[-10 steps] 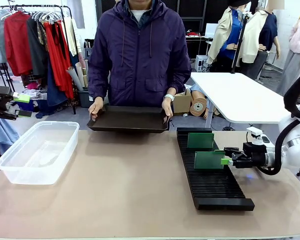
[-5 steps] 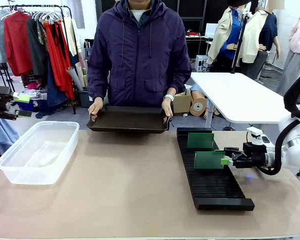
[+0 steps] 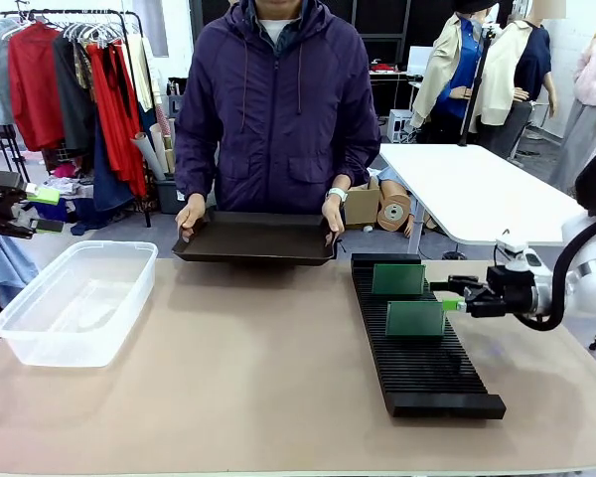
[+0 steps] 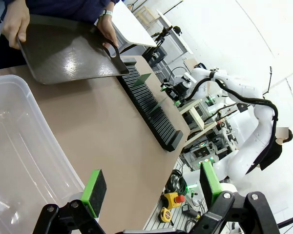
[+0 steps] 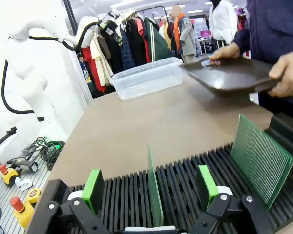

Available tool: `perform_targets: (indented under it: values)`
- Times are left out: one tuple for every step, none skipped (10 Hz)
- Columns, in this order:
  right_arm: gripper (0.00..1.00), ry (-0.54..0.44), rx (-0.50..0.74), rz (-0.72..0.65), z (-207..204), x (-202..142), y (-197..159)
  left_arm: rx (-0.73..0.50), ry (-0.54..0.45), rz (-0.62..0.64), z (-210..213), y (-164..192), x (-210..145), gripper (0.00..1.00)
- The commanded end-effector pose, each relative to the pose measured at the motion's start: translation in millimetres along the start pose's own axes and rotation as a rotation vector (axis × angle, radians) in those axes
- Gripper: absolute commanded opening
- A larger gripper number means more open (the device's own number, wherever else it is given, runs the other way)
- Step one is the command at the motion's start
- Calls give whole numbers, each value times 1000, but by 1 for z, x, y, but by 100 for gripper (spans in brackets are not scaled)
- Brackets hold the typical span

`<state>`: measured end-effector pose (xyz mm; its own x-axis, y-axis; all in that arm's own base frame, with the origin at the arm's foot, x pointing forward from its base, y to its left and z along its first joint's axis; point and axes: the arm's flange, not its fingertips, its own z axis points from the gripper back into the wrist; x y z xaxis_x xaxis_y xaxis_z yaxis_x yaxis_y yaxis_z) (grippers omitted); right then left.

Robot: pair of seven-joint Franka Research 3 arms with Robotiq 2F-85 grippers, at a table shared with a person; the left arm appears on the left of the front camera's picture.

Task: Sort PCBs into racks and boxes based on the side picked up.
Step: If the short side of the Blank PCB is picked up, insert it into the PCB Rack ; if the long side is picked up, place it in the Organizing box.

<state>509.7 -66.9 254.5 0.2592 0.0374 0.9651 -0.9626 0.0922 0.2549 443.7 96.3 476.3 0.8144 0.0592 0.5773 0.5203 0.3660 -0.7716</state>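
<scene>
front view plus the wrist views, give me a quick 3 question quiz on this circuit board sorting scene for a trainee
1. How many circuit boards stand in the black rack?
2. True or false: the clear tub holds a circuit board.
3. The right gripper is: A) shut on a board, B) open beside the rack, C) over the tub.

Key:
1. Two: the far board and the near board.
2. False; no board shows inside it.
3. B; its fingers stand apart on either side of the near board, not touching it. The person's hands hold the dark tray at the far edge.
</scene>
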Motion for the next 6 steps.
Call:
perform_targets:
  values:
    - [100, -14, -8, -32, -4, 38, 22, -1, -3, -4, 1, -2, 1, 100]
    - [100, -38, 42, -107, -7, 53, 27, -1, -3, -4, 1, -2, 1, 100]
    - [100, -41, 67, -193, -10, 67, 33, -1, -3, -4, 1, -2, 1, 100]
    - [100, -63, 84, -294, -14, 81, 41, -1, -3, -4, 1, -2, 1, 100]
    - [100, -54, 94, -395, -17, 96, 50, -1, -3, -4, 1, -2, 1, 100]
    - [100, -31, 98, -493, -19, 109, 59, -1, -3, -4, 1, -2, 1, 100]
